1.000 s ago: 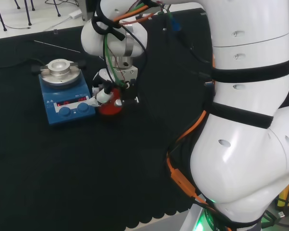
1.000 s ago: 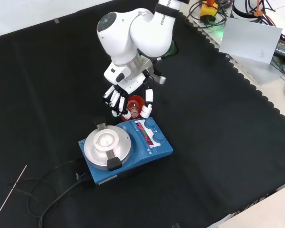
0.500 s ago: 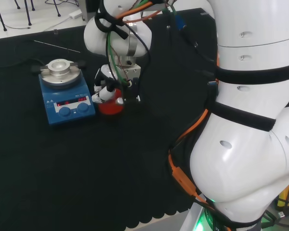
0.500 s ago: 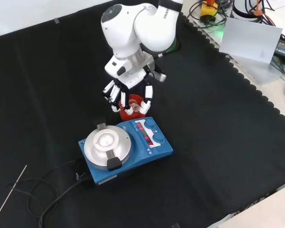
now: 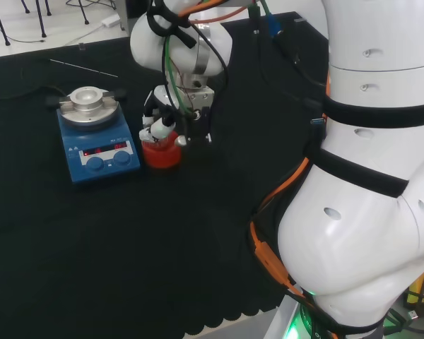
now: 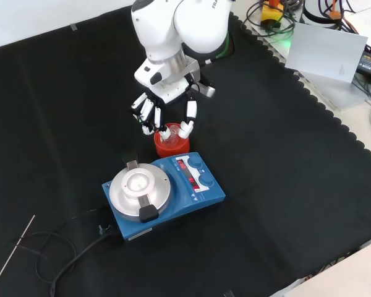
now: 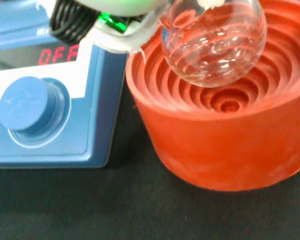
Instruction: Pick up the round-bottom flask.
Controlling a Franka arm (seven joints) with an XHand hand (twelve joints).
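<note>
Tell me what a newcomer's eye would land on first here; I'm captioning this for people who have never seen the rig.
First the red ribbed stand on the black cloth, with the clear round-bottom flask lifted just above its hollow in the wrist view. Then the black and white hand, its fingers curled round the flask from above. Right beside the stand sits the blue hotplate stirrer with its round metal top.

head cam behind arm, front cam opposite looking down; both share blue stirrer (image 5: 97, 150), wrist cam close
</note>
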